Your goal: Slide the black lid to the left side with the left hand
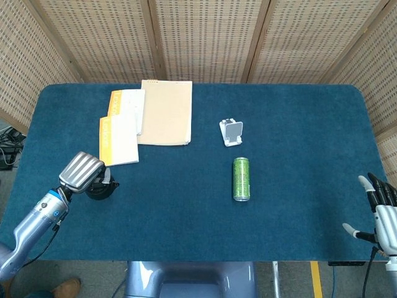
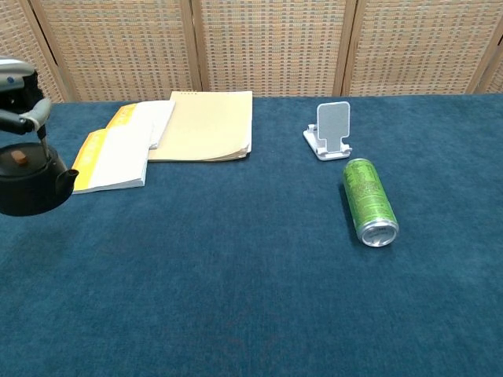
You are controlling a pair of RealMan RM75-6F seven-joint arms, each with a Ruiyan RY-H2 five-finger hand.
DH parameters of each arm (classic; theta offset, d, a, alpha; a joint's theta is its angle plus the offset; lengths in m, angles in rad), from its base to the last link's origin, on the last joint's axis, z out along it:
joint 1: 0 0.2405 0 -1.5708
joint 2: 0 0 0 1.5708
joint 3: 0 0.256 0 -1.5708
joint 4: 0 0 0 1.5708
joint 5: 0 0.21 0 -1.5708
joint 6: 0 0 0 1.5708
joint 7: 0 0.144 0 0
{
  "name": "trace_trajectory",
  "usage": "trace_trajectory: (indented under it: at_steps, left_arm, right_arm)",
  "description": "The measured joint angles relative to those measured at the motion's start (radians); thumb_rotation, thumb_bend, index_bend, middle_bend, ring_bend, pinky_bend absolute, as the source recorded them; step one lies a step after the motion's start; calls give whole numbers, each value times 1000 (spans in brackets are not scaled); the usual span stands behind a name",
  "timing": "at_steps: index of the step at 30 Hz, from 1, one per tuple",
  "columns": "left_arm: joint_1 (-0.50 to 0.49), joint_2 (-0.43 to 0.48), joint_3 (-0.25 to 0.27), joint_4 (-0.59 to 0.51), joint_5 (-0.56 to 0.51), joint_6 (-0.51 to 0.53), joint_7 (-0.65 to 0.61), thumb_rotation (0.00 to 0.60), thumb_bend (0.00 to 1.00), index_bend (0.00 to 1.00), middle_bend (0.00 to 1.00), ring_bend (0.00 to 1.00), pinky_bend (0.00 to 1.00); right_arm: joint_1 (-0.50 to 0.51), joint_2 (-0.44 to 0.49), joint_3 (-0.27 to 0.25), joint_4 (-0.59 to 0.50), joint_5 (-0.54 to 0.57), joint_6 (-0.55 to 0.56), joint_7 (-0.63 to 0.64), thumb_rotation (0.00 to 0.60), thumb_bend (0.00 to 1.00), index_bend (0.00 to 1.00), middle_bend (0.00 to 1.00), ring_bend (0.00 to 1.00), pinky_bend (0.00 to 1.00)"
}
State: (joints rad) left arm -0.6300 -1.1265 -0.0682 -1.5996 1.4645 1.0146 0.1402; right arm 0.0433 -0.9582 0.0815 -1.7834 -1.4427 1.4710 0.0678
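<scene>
The black teapot [image 1: 102,189] is at the table's left side, just below the yellow-edged booklets; in the chest view the black teapot [image 2: 31,187] sits at the left edge of the frame, with a small brown knob on top. My left hand [image 1: 81,172] is over it, fingers curled down onto its top, gripping it. Only part of the left hand [image 2: 19,80] shows in the chest view. My right hand [image 1: 379,214] hangs off the table's front right corner, fingers spread, holding nothing.
Two yellow-edged booklets [image 1: 119,127] and a tan notebook [image 1: 165,112] lie at the back left, close to the teapot. A white phone stand [image 1: 231,132] and a green can [image 1: 240,179] lying on its side sit mid-table on the blue cloth [image 1: 298,124].
</scene>
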Motion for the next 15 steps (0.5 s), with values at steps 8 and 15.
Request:
trace_trajectory:
  at_steps: [8, 15]
  left_arm:
    - [-62, -51, -44, 78, 54, 11, -46, 514, 1000, 1000, 1000, 853, 976]
    - [-113, -87, -76, 99, 52, -6, -15, 514, 1000, 1000, 1000, 853, 976]
  right_arm:
    - [1, 1, 1, 1, 3, -2, 5, 600, 0, 0, 0, 0, 0]
    - [2, 6, 4, 5, 9, -6, 21, 600, 0, 0, 0, 0, 0]
